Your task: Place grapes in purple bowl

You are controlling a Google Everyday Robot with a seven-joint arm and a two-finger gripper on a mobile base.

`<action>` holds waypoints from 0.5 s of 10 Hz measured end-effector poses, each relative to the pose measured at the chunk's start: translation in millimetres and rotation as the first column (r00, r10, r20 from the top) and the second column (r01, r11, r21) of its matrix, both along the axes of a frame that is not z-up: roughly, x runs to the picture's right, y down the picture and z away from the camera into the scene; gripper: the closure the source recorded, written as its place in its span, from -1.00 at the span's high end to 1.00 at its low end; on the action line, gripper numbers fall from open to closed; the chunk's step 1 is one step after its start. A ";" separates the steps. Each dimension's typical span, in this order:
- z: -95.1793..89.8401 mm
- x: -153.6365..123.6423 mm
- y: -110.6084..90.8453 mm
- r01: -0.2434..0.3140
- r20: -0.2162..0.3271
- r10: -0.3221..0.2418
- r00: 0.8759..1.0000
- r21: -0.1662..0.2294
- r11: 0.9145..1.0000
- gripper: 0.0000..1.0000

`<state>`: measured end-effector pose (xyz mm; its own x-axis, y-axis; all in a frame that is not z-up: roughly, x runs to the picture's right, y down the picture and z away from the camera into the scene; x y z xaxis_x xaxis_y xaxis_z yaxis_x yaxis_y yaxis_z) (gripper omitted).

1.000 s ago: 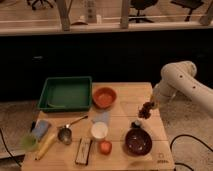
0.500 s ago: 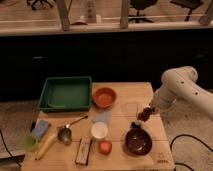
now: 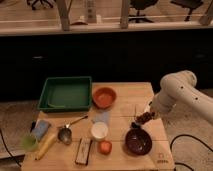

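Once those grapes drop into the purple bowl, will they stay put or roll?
The gripper, shut on the grapes, hangs just above the purple bowl. Being a lumpy bunch, they probably settle rather than roll. The bowl's raised rim should contain any loose ones.

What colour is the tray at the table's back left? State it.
Green, clear in the camera view: the tray. The gripper, shut on the grapes, hangs above the purple bowl.

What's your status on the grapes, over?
Gripper shut on the grapes, held above the far rim of the purple bowl. Grapes not yet in the bowl. Small dark object between them; white cup sits clear to the side.
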<state>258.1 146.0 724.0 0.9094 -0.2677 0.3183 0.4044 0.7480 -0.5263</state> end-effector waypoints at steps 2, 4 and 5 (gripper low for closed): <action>1.0 -2.0 1.4 0.008 0.004 -0.008 1.000 -0.002 1.000 -0.98; 0.4 -6.7 14.1 0.024 0.013 -0.024 1.000 -0.014 1.000 -0.98; 0.7 -6.6 20.0 0.026 0.015 -0.026 1.000 -0.017 1.000 -0.98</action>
<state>251.5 166.0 724.7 0.8974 -0.2856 0.3364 0.4314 0.7279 -0.5329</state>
